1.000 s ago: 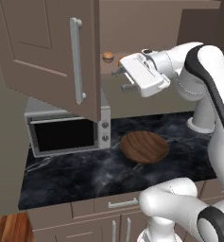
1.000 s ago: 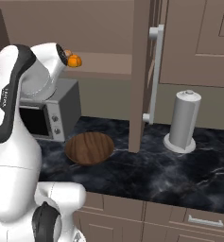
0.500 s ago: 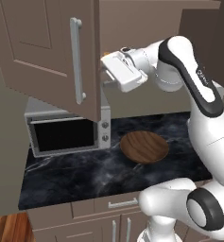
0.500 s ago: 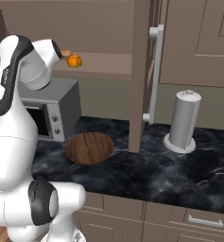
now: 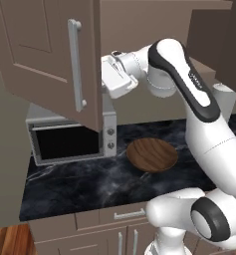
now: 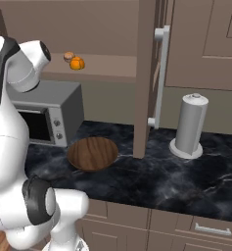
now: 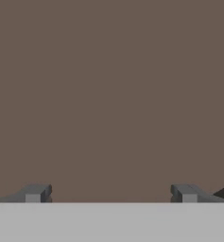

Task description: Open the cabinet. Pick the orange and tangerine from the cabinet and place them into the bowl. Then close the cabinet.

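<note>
Cabinet [image 6: 147, 73] doors open — still opening step. Gripper [image 7: 111, 194] spread wide, empty, facing brown panel; next, push left door further open.

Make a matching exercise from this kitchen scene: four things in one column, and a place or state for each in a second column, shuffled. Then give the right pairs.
Things:
1. bowl
2. orange fruit
3. grey cylinder
4. gripper

Places or states:
A. on the shelf inside the open cabinet
B. open, holding nothing
C. empty, on the counter to the right of the microwave
D. upright on the counter, right of the open door

Pairs: 1-C, 2-A, 3-D, 4-B
</note>
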Controlling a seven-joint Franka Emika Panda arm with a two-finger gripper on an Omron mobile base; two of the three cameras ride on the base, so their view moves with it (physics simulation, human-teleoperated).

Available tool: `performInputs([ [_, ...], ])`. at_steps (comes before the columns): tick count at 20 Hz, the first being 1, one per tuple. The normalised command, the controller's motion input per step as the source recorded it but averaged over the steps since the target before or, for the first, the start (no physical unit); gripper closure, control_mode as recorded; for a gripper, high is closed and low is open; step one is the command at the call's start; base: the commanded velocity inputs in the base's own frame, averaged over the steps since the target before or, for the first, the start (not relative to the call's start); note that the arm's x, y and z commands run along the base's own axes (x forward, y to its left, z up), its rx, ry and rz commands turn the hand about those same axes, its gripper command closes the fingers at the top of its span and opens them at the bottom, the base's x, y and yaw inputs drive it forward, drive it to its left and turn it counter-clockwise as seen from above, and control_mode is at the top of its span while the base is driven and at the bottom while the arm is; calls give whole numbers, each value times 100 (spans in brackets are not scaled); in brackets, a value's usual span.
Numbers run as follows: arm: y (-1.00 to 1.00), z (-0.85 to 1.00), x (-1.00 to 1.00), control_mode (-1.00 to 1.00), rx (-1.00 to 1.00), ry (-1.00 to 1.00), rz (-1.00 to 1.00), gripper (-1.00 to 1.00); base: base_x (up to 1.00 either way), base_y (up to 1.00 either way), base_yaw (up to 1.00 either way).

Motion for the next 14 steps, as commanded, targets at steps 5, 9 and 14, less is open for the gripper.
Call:
performInputs([
  [5, 28, 0, 0, -100, 0, 0, 0, -100, 0, 0, 0],
  [9, 25, 0, 0, -100, 0, 0, 0, -100, 0, 0, 0],
  [14, 24, 0, -2, -100, 0, 0, 0, -100, 0, 0, 0],
])
